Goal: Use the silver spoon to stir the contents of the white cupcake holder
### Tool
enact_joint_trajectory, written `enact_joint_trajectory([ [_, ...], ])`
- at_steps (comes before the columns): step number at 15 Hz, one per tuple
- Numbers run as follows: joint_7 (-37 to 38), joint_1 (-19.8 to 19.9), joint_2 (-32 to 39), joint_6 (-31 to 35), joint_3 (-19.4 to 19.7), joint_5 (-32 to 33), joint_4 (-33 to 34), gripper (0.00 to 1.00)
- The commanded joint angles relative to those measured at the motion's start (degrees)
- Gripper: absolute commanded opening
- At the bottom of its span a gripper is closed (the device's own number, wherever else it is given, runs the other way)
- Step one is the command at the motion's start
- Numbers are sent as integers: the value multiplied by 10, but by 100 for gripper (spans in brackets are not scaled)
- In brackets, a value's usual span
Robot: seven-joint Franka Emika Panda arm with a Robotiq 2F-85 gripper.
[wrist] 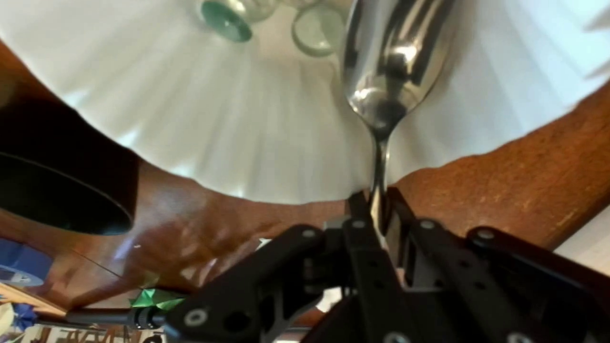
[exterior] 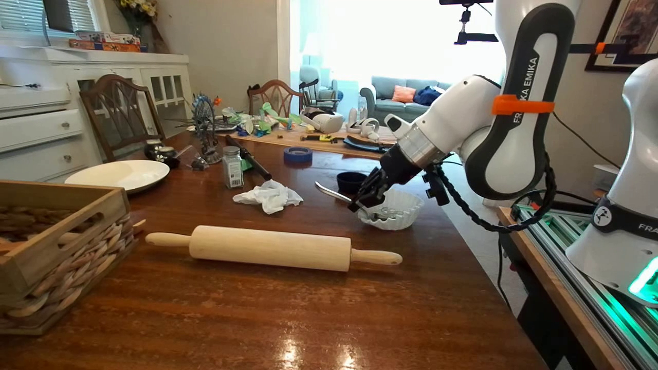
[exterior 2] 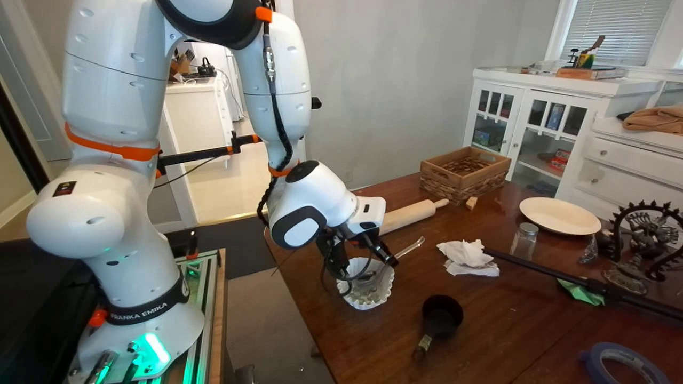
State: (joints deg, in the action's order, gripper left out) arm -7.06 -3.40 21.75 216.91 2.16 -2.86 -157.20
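I've got the end effector point(wrist: 376, 206) nearly closed, pinching the silver spoon point(wrist: 398, 62) on its handle, close to where the scoop begins. Spoon's tilted: scoop end down in the white cupcake holder point(wrist: 228, 128), handle angling up and out past the rim. Holder sits on the bench point(exterior: 308, 313), near the edge on the robot's side. I see clear and greenish glassy pieces point(wrist: 318, 31) inside, just beside the spoon in the wrist view; can't tell if it touches them. Dark cup point(exterior 2: 443, 317) stands near the holder, apart from it. Rolling pin point(exterior: 272, 249) lies nearby.
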Motion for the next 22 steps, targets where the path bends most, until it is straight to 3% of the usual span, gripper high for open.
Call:
enact_joint_trajectory([
  [1,-6,6,-25,-36,21,-18,1,3],
  [9,-87,-32,-26,-37,81,-109,3,3],
  [14,-41,-8,-100,-62,40,-46,-4,3],
  [17,-14,14,-163,-132,35,-27,-8,3],
  [18,12,32,-191,-174,30,-5,-11,3],
  [19,88,76,-224,-222,6,77,-15,3],
  [20,126,118,-250,-255,-39,107,-16,3],
  [21,172,133,-257,-272,-69,120,-17,3],
  [22,213,112,-245,-268,-62,127,-15,3],
])
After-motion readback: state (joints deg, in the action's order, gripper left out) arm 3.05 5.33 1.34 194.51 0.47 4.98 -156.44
